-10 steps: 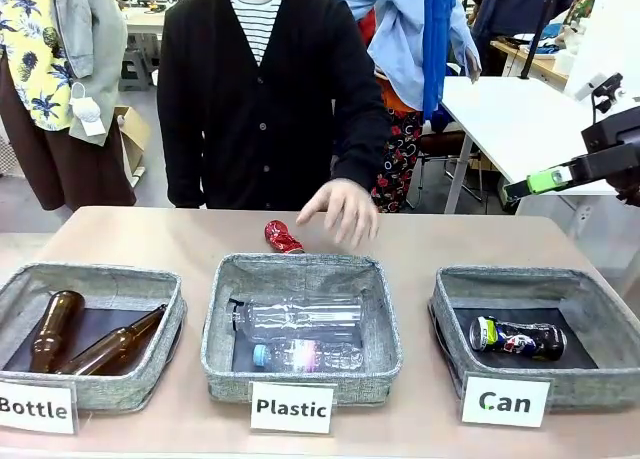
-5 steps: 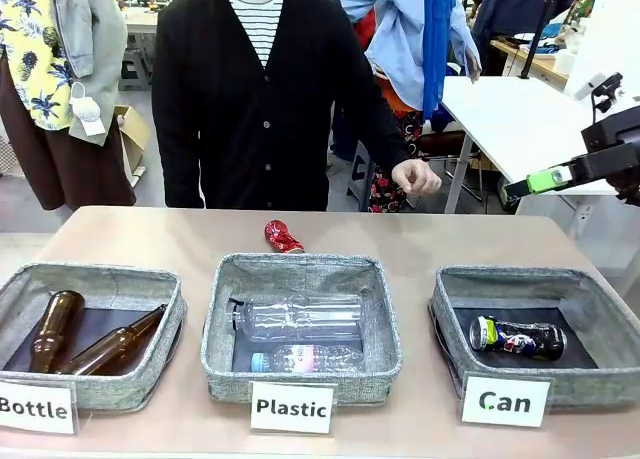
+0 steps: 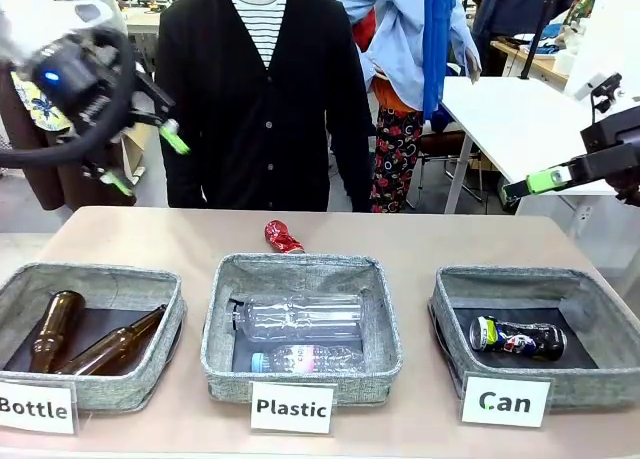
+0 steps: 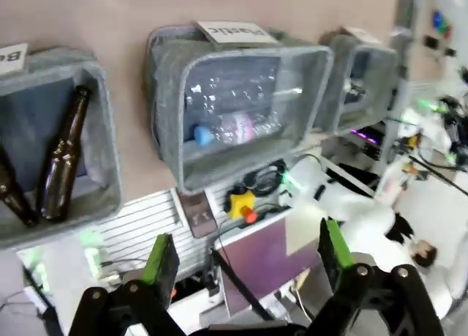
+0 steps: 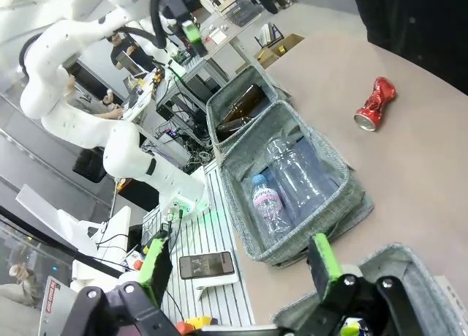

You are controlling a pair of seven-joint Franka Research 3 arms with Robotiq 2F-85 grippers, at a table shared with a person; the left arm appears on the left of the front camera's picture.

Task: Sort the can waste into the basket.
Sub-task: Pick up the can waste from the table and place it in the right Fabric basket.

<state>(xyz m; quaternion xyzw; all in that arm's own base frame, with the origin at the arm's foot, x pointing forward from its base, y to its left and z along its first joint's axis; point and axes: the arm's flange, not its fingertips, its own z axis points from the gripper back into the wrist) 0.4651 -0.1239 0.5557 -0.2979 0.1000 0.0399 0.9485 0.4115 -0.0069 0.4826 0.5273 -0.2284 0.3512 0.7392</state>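
Observation:
A crushed red can (image 3: 282,237) lies on the table just behind the middle bin and shows in the right wrist view too (image 5: 374,104). The grey basket labelled "Can" (image 3: 447,291) stands at the front right with a crushed dark can (image 3: 517,337) in it. My left gripper (image 3: 147,161) hangs open high over the table's far left corner; its wrist view shows empty spread fingers (image 4: 247,252). Out past the table's right edge my right gripper (image 3: 530,184) is held high, open and empty (image 5: 240,261).
The "Plastic" bin (image 3: 220,351) in the middle holds two clear bottles. The "Bottle" bin (image 3: 160,364) at the left holds two brown bottles. A person in a black cardigan (image 3: 265,109) stands at the far edge, hands off the table.
The person's hand has drawn back from the red can and dropped out of sight. My left arm has swung into view at the upper left. The right gripper has not moved.

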